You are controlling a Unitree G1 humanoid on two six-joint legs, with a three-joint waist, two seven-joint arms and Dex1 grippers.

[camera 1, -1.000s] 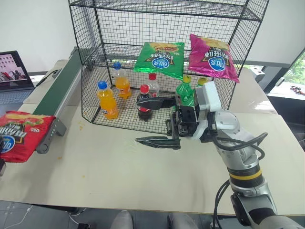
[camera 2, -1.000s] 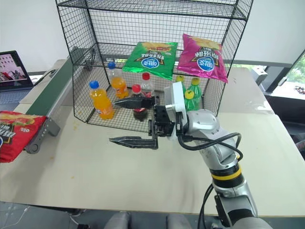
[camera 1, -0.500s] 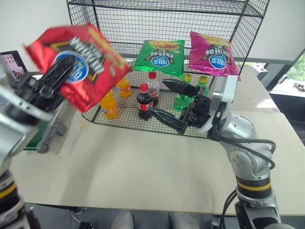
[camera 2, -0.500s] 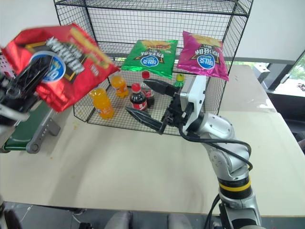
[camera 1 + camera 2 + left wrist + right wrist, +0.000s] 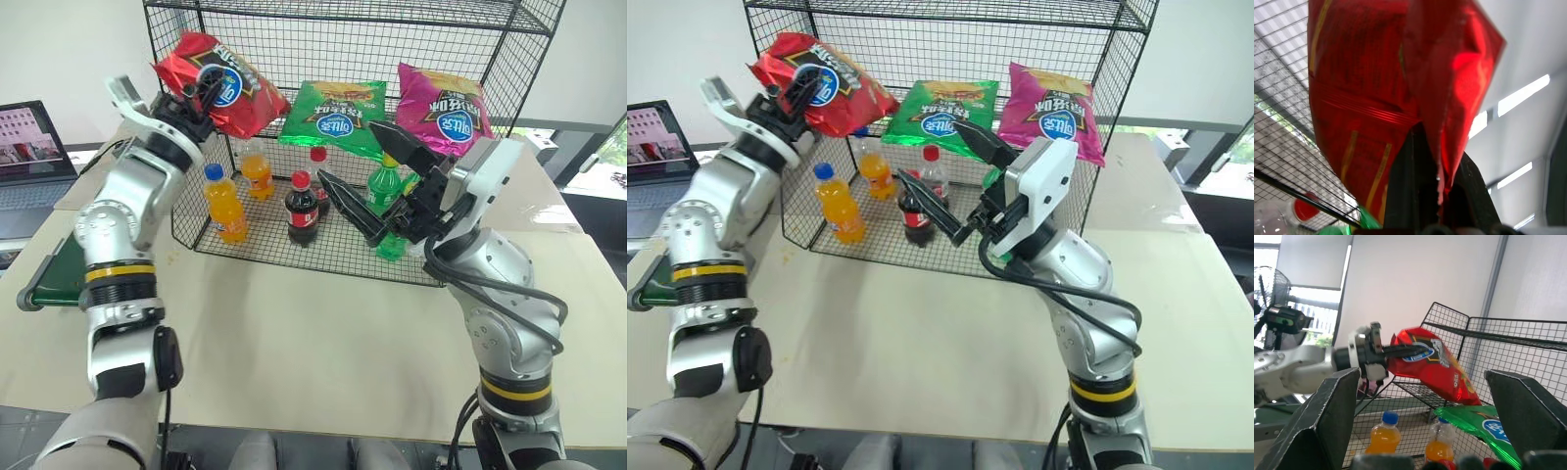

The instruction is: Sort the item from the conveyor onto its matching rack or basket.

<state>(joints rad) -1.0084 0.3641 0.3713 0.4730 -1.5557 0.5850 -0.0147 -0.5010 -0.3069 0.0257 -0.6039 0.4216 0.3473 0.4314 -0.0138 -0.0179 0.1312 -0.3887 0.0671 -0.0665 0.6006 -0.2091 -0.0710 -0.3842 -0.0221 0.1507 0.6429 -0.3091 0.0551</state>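
Observation:
The item, a shiny red crisp bag (image 5: pixel 223 86) with a blue round logo, hangs tilted at the left end of the rack's (image 5: pixel 495 59) middle tier, left of the green bag. My left gripper (image 5: pixel 203 84) is shut on the bag's edge, and the left wrist view shows the foil (image 5: pixel 1376 83) pinched between its fingers (image 5: pixel 1413 191). Whether the bag rests on the shelf I cannot tell. In front of the rack's lower tier my right gripper (image 5: pixel 370 174) stands open and holds nothing. The conveyor's (image 5: pixel 57 269) green end lies at the far left.
A green bag (image 5: pixel 333 116) and a magenta bag (image 5: pixel 441 103) lie on the middle tier. Orange (image 5: pixel 223 204), cola (image 5: pixel 301 208) and green (image 5: pixel 388 196) bottles stand on the bottom tier. A laptop (image 5: pixel 29 137) sits at the left. The beige table (image 5: pixel 313 333) spreads in front.
My left arm has carried the red bag up and to the right, from the table's left edge to the rack's middle tier. The right gripper rose slightly and turned, still open.

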